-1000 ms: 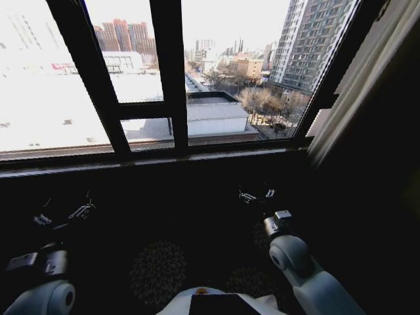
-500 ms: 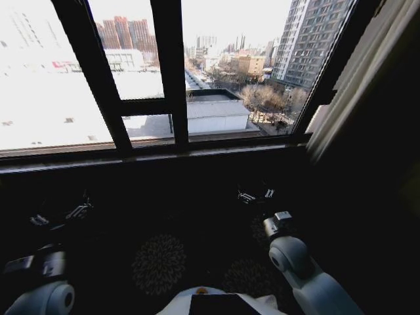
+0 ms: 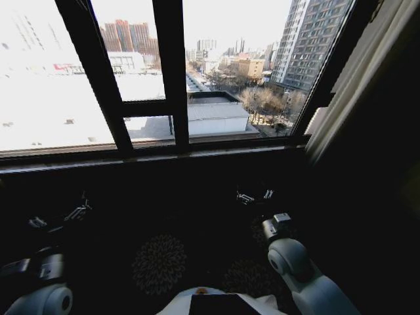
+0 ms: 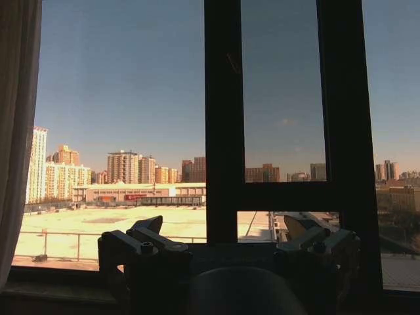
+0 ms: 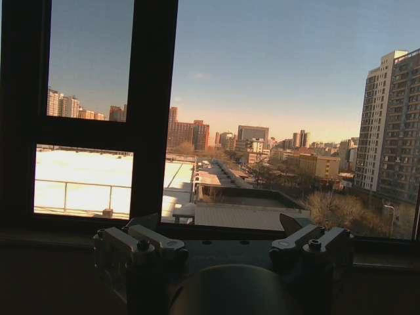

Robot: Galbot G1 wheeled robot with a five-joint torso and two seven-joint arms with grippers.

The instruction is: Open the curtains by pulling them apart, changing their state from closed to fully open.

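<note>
— Where are the curtains [image 3: 367, 72]?
— Bunched at the window's [image 3: 216, 72] side edges; glass bare between.
— The grippers?
— Left gripper [image 3: 59, 218] and right gripper [image 3: 255, 195] hang low below the sill, both spread, gripping nothing

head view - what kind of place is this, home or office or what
Probably a high-floor apartment or hotel room: a black-framed window overlooks city towers, a curtain is drawn aside, and patterned carpet lies below.
</note>
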